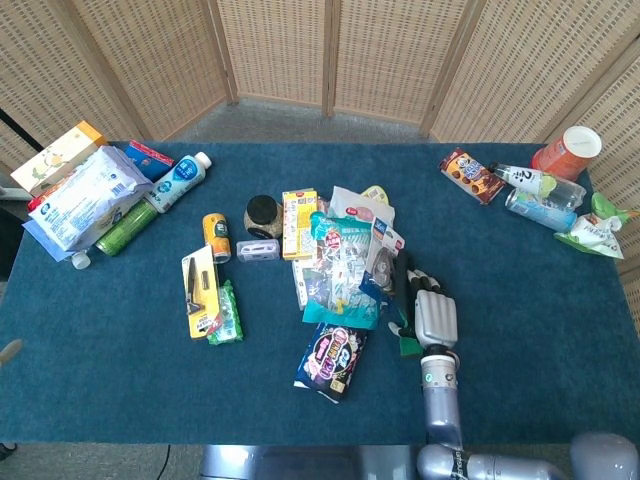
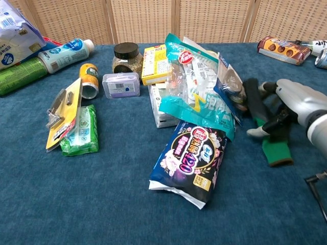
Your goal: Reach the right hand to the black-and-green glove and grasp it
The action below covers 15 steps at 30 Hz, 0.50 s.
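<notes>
The black-and-green glove point(image 2: 278, 150) lies flat on the blue cloth, right of the heap of packets, its green cuff toward me. In the head view the glove point(image 1: 404, 290) shows as a dark strip with a green end. My right hand point(image 2: 291, 102) rests on top of the glove's black part, its fingers curled over it and the thumb point(image 2: 258, 131) lying across the top. From above, the right hand point(image 1: 435, 318) covers only the right side of the glove. Only a tip of my left hand point(image 1: 8, 350) shows at the far left table edge.
A heap of packets point(image 2: 196, 87) sits directly left of the glove, with a dark purple pouch point(image 2: 193, 155) in front of it. Bottles and a cup point(image 1: 565, 155) stand at the back right. A razor card point(image 2: 64, 112), a can and a jar lie to the left.
</notes>
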### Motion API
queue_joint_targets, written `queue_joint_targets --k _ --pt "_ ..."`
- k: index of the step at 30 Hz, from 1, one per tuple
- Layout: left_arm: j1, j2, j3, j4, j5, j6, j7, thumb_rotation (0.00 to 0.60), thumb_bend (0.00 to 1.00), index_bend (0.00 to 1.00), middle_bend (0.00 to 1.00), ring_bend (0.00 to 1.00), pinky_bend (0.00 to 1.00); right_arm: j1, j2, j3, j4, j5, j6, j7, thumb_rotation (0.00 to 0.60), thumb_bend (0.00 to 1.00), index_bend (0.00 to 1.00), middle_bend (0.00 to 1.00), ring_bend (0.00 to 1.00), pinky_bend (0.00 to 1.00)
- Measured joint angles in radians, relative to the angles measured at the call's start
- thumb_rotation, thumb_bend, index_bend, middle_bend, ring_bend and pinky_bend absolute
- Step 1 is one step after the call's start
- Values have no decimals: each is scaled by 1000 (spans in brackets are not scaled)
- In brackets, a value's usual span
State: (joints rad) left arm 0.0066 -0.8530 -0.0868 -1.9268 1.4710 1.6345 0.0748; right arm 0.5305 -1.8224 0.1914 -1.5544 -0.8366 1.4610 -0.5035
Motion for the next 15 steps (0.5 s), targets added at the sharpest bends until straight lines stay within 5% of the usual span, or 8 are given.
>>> queue_joint_targets --k 6,15 --pt "1 -3 1 -4 1 1 9 600 0 110 0 0 0 -29 11 8 -3 -45 -5 37 600 325 521 572 594 852" --pt "-1 -8 4 -7 10 -2 15 600 0 107 0 0 0 -55 108 34 -155 -165 67 22 600 350 534 584 603 864"
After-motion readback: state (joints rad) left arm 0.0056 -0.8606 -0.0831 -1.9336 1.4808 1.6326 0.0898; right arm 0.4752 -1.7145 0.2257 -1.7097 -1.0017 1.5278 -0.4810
